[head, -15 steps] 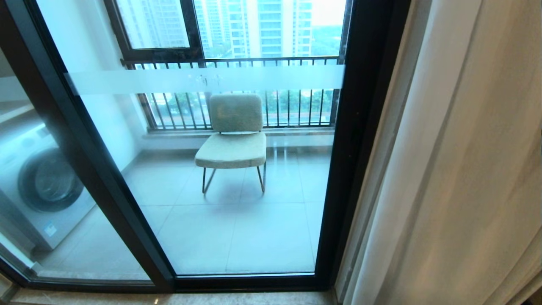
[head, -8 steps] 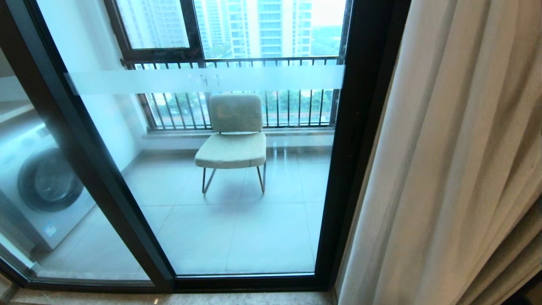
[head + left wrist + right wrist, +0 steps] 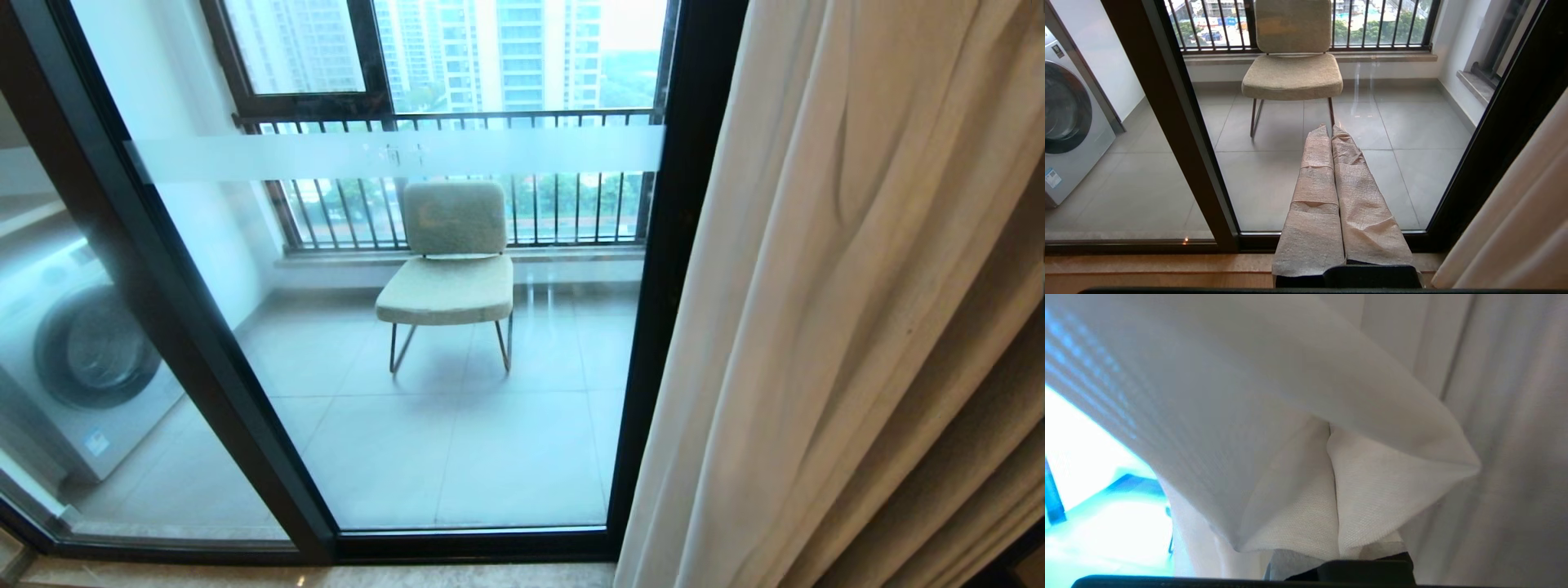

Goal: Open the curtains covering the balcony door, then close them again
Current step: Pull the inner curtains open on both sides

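The curtains (image 3: 833, 310) hang bunched at the right of the head view, a pale sheer in front and a grey-beige drape (image 3: 980, 457) behind. Their leading edge overlaps the right post of the balcony door (image 3: 682, 245), whose dark-framed glass and frosted band (image 3: 392, 155) stand uncovered. In the right wrist view my right gripper (image 3: 1332, 433) is shut, with the white sheer (image 3: 1249, 396) draped over both fingers and drawn into the seam between them. My left gripper (image 3: 1331, 127), its fingers wrapped in beige tape, is shut on nothing and points at the door glass, low near the sill.
Beyond the glass stand a beige chair (image 3: 453, 261) on grey tiles, a washing machine (image 3: 73, 359) at the left and a black-barred railing window (image 3: 457, 208). A wooden sill (image 3: 1147, 269) runs along the door's foot.
The curtains have swept left: their edge now covers the lower part of the door's right post, and the folds have bunched up. The head view and the left gripper have not moved.
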